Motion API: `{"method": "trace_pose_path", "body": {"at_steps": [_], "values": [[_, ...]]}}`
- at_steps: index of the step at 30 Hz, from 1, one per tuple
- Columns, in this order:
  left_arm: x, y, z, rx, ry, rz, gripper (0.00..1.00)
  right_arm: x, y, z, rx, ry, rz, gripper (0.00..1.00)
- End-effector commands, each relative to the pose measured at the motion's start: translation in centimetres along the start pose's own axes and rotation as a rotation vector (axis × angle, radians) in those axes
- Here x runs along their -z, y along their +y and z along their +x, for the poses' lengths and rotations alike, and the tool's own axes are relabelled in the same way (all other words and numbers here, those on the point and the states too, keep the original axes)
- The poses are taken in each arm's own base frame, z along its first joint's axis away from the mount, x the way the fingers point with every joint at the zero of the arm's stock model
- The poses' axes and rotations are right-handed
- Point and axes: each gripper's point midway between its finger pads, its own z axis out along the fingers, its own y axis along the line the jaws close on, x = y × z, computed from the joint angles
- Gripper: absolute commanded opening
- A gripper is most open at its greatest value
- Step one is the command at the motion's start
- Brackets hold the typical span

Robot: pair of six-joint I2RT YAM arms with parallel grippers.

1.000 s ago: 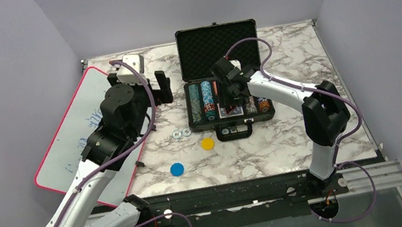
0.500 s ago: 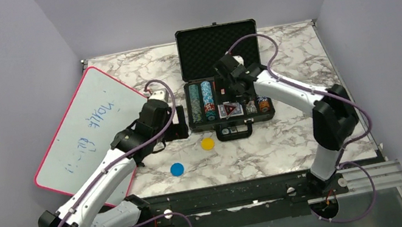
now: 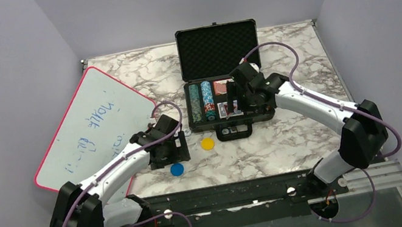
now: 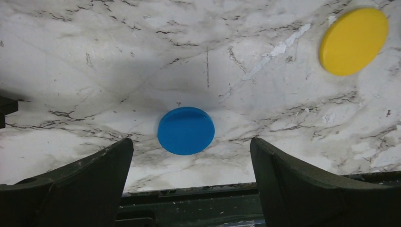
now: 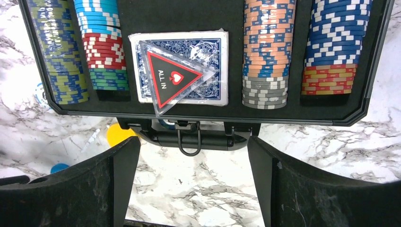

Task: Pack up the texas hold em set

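Nearest the arm bases, the blue button (image 4: pixel 186 130) lies flat on the table (image 3: pixel 288 136), and the left end effector (image 4: pixel 190 150) hangs right over it with its jaws spread wide and nothing between them; the wrist view shows a finger to either side of the disc, neither touching it. Just beyond and to the right sits the yellow button (image 3: pixel 208 143), also loose on the marble. A small pale disc (image 3: pixel 187 132) shows beside the near left corner of the black briefcase (image 5: pixel 213 118), partly hidden by the left arm, so I cannot tell whether more than one lies there.

Next comes the case's handle (image 3: pixel 234 132), facing the arms. The right end effector (image 5: pixel 193 142) hovers above the front of the tray, fingers parted and empty. Inside, the poker chips (image 5: pixel 265 52) stand in filled rows on both sides, and the blue card deck (image 5: pixel 208 56) rests in the middle slot with a clear "ALL IN" triangle (image 5: pixel 172 75) lying skewed on top. The red deck (image 3: pixel 221 87) sits in the slot behind it. Farther back the foam-lined lid (image 3: pixel 218 46) stands upright, and the red-edged whiteboard (image 3: pixel 89 126) lies off to the left.

By my reading the packing is mostly done: chips and cards are in, while the loose buttons have yet to go into the case and the lid is not yet shut
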Motion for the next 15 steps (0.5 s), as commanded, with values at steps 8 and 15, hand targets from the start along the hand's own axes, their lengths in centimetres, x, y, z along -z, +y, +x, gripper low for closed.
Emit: {"method": "trace_pose_path", "body": {"at_steps": [8, 15], "values": [[-2.6, 0.8, 2.6, 0.035, 0.113, -0.040, 0.79, 1.6, 0.1, -0.7, -0.034, -0.050, -0.045, 0.86], [-3.8, 1.2, 2.9, 0.031, 0.111, -0.050, 0.73, 1.5, 0.1, -0.7, -0.024, -0.052, -0.044, 0.86]]}}
